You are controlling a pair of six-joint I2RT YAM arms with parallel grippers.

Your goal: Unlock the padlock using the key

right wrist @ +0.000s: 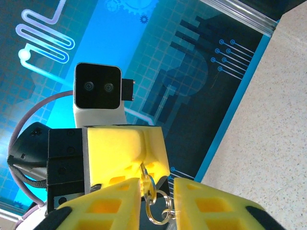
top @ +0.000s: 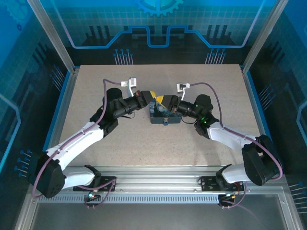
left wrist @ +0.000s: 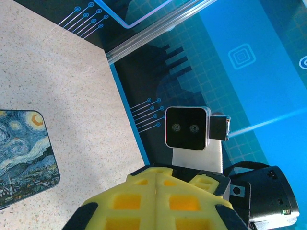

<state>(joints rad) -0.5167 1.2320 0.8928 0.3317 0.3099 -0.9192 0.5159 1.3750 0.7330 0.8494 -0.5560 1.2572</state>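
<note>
Right wrist: noted left gripper (right wrist: 136, 155) pressed together at centre frame, pinching thin key (right wrist: 143, 170), rings (right wrist: 158, 207) dangling below. Found right gripper (right wrist: 156, 213) jaws apart, flanking rings at bottom edge, likely for regrip. Spotted tin (top: 165, 117) beneath, mid-frame in top view.

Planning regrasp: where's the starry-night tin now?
The dark-blue rectangular starry-night tin sits at the centre of the speckled beige table in the top view, right by where both arms' yellow fingers meet.

Speckled table (top: 120, 139), starry-night tin (top: 163, 118) on top
</note>
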